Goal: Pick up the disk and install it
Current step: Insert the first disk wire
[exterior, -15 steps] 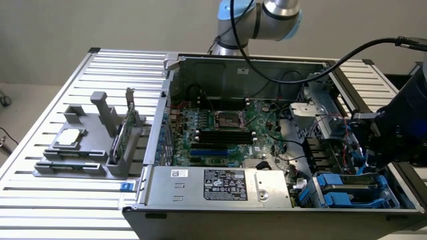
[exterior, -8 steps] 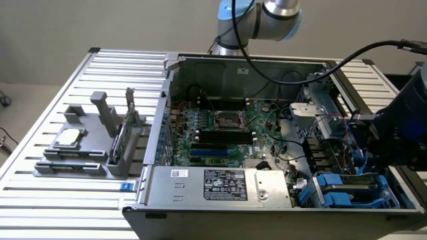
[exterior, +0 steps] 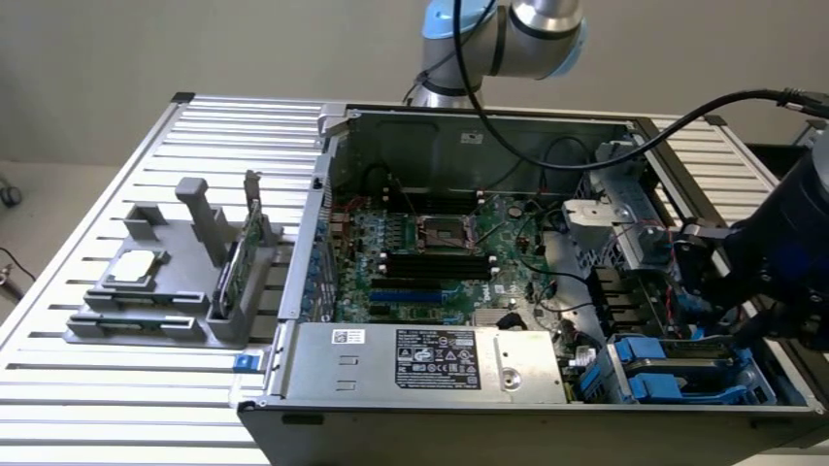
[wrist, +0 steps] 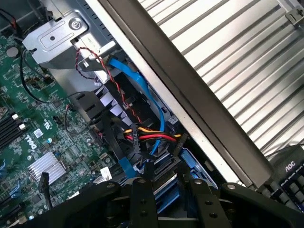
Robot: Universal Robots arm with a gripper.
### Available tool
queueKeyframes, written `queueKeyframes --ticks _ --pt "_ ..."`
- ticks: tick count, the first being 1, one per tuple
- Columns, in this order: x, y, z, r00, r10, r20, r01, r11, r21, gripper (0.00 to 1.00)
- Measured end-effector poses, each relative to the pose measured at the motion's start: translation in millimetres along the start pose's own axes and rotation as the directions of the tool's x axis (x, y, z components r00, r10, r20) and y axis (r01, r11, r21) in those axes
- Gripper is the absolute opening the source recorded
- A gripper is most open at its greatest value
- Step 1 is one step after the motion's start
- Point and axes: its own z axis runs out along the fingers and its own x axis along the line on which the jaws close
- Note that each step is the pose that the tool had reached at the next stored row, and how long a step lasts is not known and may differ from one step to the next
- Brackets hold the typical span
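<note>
The disk (exterior: 684, 371), silver-grey with a blue plastic carrier frame, lies flat in the drive bay at the near corner of the open computer case, on the exterior view's right. My black gripper (exterior: 736, 332) hangs just above it. In the wrist view, the gripper (wrist: 168, 192) points down at the bay. Its two black fingers (wrist: 142, 199) stand apart, and the disk's blue frame (wrist: 192, 164) shows between and beyond them. The fingers do not look pressed on the frame.
A bundle of red, yellow and black wires (wrist: 152, 137) and a blue cable (wrist: 142, 85) run close beside the bay. The motherboard (exterior: 428, 252) and power supply (exterior: 441, 359) take up the case. A grey fixture (exterior: 155, 301) holding a green card (exterior: 240, 262) sits on the slatted table.
</note>
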Motion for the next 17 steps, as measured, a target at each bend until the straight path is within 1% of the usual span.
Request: queueKeyframes --ticks 4,7,10,13,14,15,17 --pt "-0.7 -1.4 1.9 0.9995 0.031 0.0008 -0.031 0.9995 0.0064 0.34" --pt "-1.0 -2.0 2.5 0.9989 0.046 -0.0033 -0.046 0.9989 0.0088 0.34" --pt "-3.4 -1.5 2.8 0.9987 0.049 -0.0116 -0.049 0.9987 0.0089 0.34" --pt "-10.5 2.7 4.3 0.9985 0.051 -0.0191 -0.051 0.9987 0.0092 0.34" --pt "-12.0 3.5 4.5 0.9984 0.052 -0.0227 -0.052 0.9986 0.0089 0.34" --pt "-12.4 3.6 4.6 0.9982 0.053 -0.0283 -0.053 0.9986 0.0085 0.34" --pt "-12.5 3.5 4.7 0.9974 0.058 -0.0423 -0.058 0.9983 0.0105 0.34"
